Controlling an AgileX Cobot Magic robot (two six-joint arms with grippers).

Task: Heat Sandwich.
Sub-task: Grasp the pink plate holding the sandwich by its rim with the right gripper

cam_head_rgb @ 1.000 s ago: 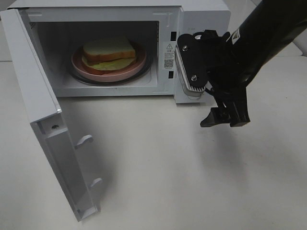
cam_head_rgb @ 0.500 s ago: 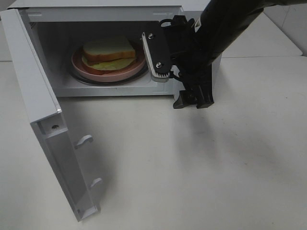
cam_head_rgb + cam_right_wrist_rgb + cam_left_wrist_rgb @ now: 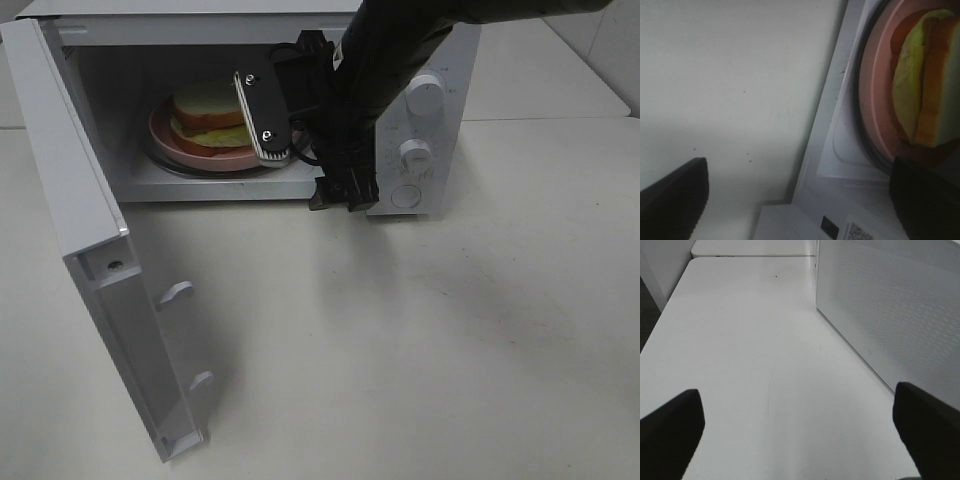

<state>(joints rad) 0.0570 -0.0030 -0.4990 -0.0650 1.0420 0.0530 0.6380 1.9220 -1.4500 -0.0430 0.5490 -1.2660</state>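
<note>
Standing wide apart with nothing between them, the right fingers (image 3: 672, 197) are released at the open mouth of the microwave (image 3: 440, 60). Just beyond their tips sits the sandwich (image 3: 935, 85), lying flat on the pink plate (image 3: 875, 90) inside the cavity and touched by neither finger. In the right wrist view the plate rests on the glass turntable (image 3: 862, 130), and the sandwich lies nearer one finger than the other, its green filling and tan crust turned toward them. From the high camera the arm crosses in front of the cavity, above the desk (image 3: 400, 350), with the door (image 3: 60, 170) swung fully open on the far side of the sandwich from the fingers and the knobs (image 3: 425, 95) close behind the arm. The left fingers (image 3: 670, 430) are also released, empty, over bare desk, with the microwave's perforated outer wall beside one of them.
</note>
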